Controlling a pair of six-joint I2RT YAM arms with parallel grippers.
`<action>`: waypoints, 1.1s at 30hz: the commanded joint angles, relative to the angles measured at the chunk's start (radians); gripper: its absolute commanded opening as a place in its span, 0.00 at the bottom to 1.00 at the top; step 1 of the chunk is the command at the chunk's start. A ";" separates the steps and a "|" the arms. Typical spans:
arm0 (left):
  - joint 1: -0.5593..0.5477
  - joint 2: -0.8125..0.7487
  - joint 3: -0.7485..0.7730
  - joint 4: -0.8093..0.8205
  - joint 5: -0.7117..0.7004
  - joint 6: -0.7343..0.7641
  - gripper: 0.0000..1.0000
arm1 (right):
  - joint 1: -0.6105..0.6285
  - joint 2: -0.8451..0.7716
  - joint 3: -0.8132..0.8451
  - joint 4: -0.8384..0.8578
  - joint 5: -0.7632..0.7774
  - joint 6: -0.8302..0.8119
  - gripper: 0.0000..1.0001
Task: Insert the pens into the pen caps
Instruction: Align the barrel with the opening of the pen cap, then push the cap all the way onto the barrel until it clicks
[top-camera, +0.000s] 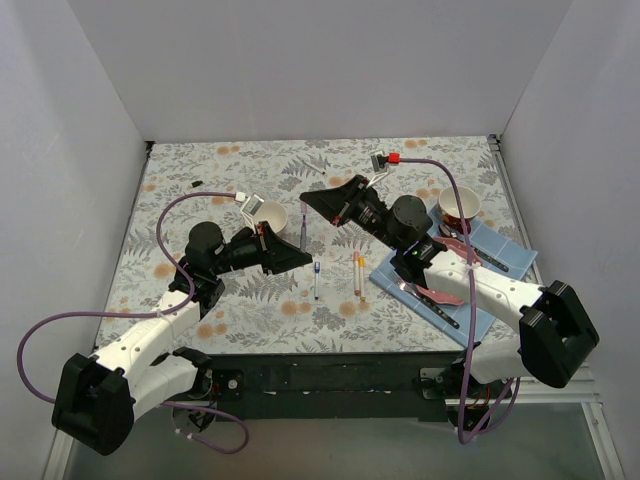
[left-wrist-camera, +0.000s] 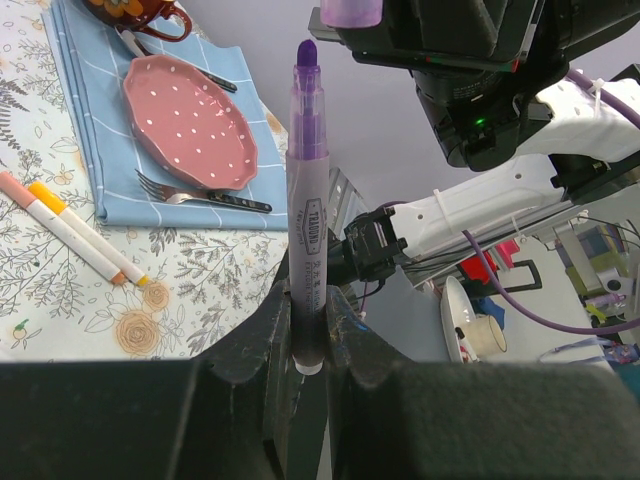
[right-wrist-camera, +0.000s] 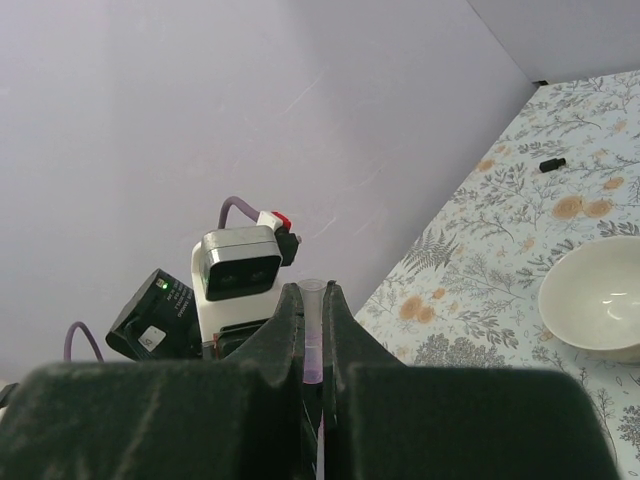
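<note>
Above the middle of the counter (top-camera: 420, 150), the two arms meet with one pen and one cap raised between them. The left jaws are closed on the lower barrel of the purple pen (left-wrist-camera: 306, 190), which stands upright with its purple tip pointing up and exposed. The right jaws are closed on the purple cap (left-wrist-camera: 350, 10), which hangs just above and slightly to one side of that tip. In the left wrist view a gap is visible between tip and cap, so this first joint is judged not yet made: the cap mouth has to be brought onto the pen's axis and then pressed down over the tip. The two orange-ended pens already carry their caps, so the task is judged to be at a late stage. Three pens lie loose on the counter toward its near edge, close to the centre: the blue pen (top-camera: 316, 281) and two orange-ended pens (top-camera: 355, 270) (top-camera: 362, 284), which lie side by side just beside the blue cloth (top-camera: 500, 245). A small black piece (top-camera: 197, 183), probably a cap, lies near the far left corner. The orange caps can be seen on their pens, but the blue cap cannot be made out in any view. After the purple pair, the uncapped pen at the far side is left to be picked up, matched and capped.
</note>
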 joint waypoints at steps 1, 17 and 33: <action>-0.002 -0.017 -0.003 0.012 0.003 0.016 0.00 | 0.004 0.003 -0.013 0.037 -0.001 -0.013 0.01; -0.002 -0.031 -0.007 0.004 -0.018 0.022 0.00 | 0.020 -0.009 -0.057 0.055 -0.031 -0.004 0.01; -0.001 0.043 0.118 -0.042 -0.153 0.051 0.00 | 0.233 -0.060 -0.249 -0.057 0.089 -0.042 0.01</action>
